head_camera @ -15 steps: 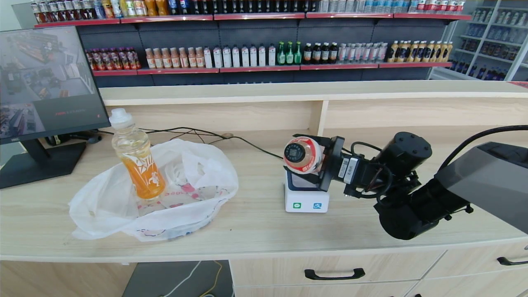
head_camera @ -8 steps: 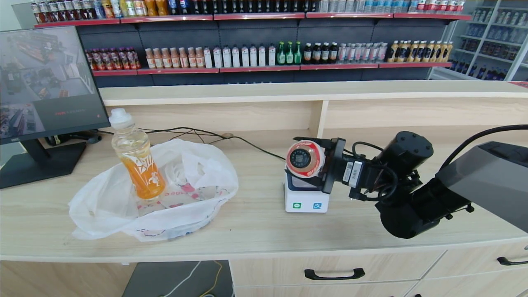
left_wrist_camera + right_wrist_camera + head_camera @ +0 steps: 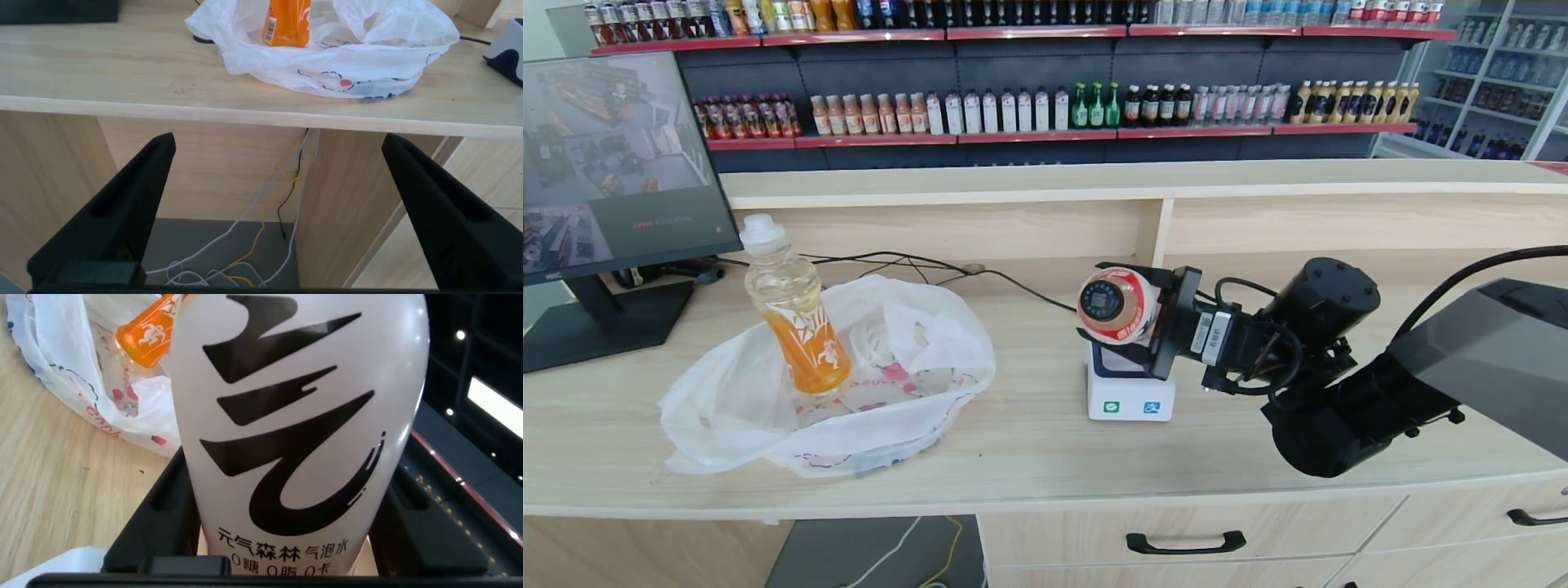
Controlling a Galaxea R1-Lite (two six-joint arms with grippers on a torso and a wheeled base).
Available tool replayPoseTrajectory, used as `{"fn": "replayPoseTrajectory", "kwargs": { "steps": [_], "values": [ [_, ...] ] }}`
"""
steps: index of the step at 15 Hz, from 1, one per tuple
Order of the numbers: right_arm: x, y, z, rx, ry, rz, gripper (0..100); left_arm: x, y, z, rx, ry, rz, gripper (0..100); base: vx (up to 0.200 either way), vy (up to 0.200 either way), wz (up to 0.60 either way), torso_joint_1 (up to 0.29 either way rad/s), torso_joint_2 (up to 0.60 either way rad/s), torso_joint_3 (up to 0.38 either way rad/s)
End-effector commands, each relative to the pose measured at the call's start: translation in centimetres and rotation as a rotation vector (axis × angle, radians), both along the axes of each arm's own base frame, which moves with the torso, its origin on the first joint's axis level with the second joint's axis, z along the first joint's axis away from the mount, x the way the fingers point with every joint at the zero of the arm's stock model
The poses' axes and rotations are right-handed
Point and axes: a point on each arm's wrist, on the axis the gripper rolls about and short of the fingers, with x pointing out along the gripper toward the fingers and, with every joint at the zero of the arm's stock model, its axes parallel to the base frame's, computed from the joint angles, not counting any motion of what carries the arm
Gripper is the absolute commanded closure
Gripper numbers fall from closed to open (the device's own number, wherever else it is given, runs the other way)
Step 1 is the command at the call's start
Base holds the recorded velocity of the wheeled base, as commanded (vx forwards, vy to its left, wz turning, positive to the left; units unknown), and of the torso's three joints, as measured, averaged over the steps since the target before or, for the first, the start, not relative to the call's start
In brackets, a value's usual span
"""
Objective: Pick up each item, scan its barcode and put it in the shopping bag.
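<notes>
My right gripper is shut on a white bottle with a red-ringed cap, held on its side just above the white scanner box on the counter. In the right wrist view the bottle shows its white label with black strokes, and the fingers flank it. An orange drink bottle stands upright in the white shopping bag, left of the scanner. My left gripper is open, low in front of the counter's edge, with the bag and orange bottle above it.
A monitor on a black stand sits at the counter's far left. Cables run along the back of the counter behind the bag. A raised wooden ledge backs the counter, and drawers with black handles lie below.
The right gripper has shifted the bottle slightly left and up over the scanner and turned its cap end a little. The bag and orange bottle have not moved.
</notes>
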Motion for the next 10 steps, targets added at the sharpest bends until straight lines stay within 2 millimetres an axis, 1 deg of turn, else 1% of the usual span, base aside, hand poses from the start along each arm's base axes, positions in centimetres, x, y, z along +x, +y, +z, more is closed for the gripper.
{"fn": "replayPoseTrajectory", "kwargs": {
  "steps": [1,3,5,7,8,9,10],
  "values": [
    [-0.7,0.3,0.7,0.012,0.005,0.015,100,0.0,0.0,0.0,0.000,0.000,0.000,0,0.000,0.000,0.00,0.000,0.00,0.000],
    [-1.2,0.0,2.3,0.063,0.016,-0.032,100,0.0,0.0,0.0,-0.002,0.000,0.000,0,0.000,0.000,0.00,0.000,0.00,0.000],
    [-2.0,0.1,3.4,0.094,0.029,-0.041,100,0.0,0.0,0.0,0.000,0.000,0.000,0,0.000,0.000,0.00,0.000,0.00,0.000],
    [-3.0,0.3,3.7,0.119,0.067,-0.057,100,0.0,0.0,0.0,0.000,0.000,0.000,0,0.000,0.000,0.00,0.000,0.00,0.000],
    [-4.4,0.4,3.5,0.136,0.137,-0.079,100,0.0,0.0,0.0,0.000,0.000,0.000,0,0.000,0.000,0.00,0.000,0.00,0.000],
    [-5.3,0.1,3.5,0.158,0.192,-0.105,100,0.0,0.0,0.0,0.000,0.000,0.000,0,0.000,0.000,0.00,0.000,0.00,0.000],
    [-6.3,-0.1,3.9,0.188,0.233,-0.119,100,0.0,0.0,0.0,0.000,0.000,0.000,0,0.000,0.000,0.00,0.000,0.00,0.000]
  ]
}}
